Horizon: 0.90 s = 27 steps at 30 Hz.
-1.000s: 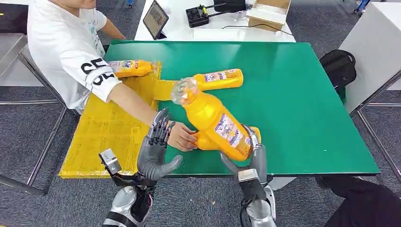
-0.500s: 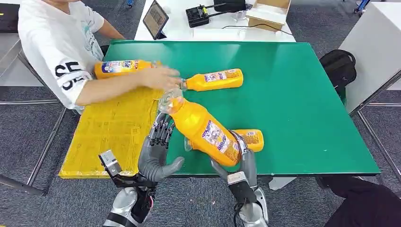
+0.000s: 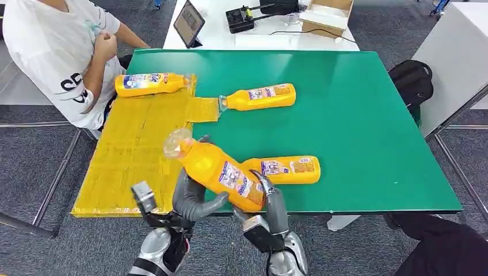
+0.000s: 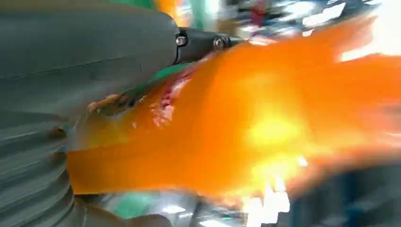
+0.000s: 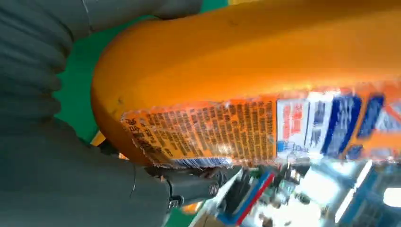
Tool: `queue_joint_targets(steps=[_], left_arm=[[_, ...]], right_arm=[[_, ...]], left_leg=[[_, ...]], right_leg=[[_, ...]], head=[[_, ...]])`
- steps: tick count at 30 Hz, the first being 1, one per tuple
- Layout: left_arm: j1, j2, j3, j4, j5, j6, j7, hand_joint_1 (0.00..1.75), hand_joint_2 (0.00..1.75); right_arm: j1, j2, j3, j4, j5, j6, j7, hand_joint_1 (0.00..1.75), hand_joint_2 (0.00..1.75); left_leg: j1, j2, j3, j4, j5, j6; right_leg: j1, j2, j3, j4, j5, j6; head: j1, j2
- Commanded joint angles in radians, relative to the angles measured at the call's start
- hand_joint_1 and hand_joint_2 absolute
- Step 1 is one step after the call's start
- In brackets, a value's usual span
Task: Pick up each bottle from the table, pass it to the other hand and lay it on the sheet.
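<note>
Item, your head view: held bottle (image 3: 217,170) tilted above the table's near edge, cap toward the yellow sheet (image 3: 132,152), with the right hand (image 3: 270,202) wrapped round its base and the left hand (image 3: 190,198) cupping its middle. Your right wrist view adds the label's fine print; your left wrist view gives orange blur. Also lying flat: second bottle (image 3: 282,170) on the green table (image 3: 357,115), third bottle (image 3: 259,96), fourth bottle (image 3: 151,83) on the sheet.

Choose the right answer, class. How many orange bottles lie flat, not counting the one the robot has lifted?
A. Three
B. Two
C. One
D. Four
A: one bottle lies at the yellow sheet's far edge, and two bottles lie on the green table.
</note>
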State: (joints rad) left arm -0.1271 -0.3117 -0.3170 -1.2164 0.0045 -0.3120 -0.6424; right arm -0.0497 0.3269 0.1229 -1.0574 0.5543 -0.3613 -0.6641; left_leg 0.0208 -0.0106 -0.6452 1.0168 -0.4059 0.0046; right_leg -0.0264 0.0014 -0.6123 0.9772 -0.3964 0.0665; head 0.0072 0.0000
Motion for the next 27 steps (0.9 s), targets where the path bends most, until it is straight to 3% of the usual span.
queue_joint_targets(steps=[1,6,17,23,25,27], left_arm=[[-0.091,-0.016,-0.008,0.241,0.006,0.007,-0.008,0.0,1.75],[-0.1,-0.021,-0.009,0.256,0.007,0.008,0.014,0.0,1.75],[-0.099,-0.02,-0.009,0.258,0.007,0.008,0.014,0.0,1.75],[-0.092,-0.037,0.051,0.21,0.15,-0.094,0.008,0.05,1.75],[-0.079,-0.037,0.06,0.16,0.173,-0.099,0.007,1.75,1.75],[-0.07,-0.037,0.068,0.125,0.188,-0.095,0.011,1.75,1.75]], right_arm=[[-0.074,-0.005,0.144,0.275,0.088,-0.039,-0.008,1.75,1.75],[-0.094,0.009,0.17,0.366,0.092,-0.055,-0.013,1.75,1.75],[-0.092,0.011,0.172,0.368,0.093,-0.055,-0.014,1.75,1.75],[-0.11,0.011,0.186,0.415,0.086,-0.057,0.0,1.75,1.75],[-0.115,0.01,0.188,0.428,0.083,-0.058,0.0,1.75,1.75],[-0.118,0.01,0.189,0.436,0.081,-0.056,-0.001,1.75,1.75]], left_leg=[[0.0,0.001,0.008,-0.002,-0.002,0.001],[0.001,0.001,0.005,-0.001,-0.002,0.0],[0.001,0.0,0.004,0.0,-0.002,0.001],[0.001,0.001,0.007,0.0,-0.003,0.001],[0.001,0.0,0.006,0.001,-0.003,0.001],[0.001,0.001,0.005,0.001,-0.003,0.001]], right_leg=[[0.001,0.0,0.008,-0.002,-0.002,-0.004],[0.002,-0.001,0.005,-0.001,-0.001,-0.003],[0.001,-0.002,0.004,0.0,-0.002,-0.003],[0.002,-0.001,0.006,0.0,-0.003,-0.004],[0.002,-0.002,0.005,0.0,-0.003,-0.004],[0.002,-0.002,0.004,0.0,-0.003,-0.004]], head=[[0.0,0.0],[0.0,0.0],[0.0,0.0],[0.0,0.0],[0.0,0.0],[0.0,0.0]])
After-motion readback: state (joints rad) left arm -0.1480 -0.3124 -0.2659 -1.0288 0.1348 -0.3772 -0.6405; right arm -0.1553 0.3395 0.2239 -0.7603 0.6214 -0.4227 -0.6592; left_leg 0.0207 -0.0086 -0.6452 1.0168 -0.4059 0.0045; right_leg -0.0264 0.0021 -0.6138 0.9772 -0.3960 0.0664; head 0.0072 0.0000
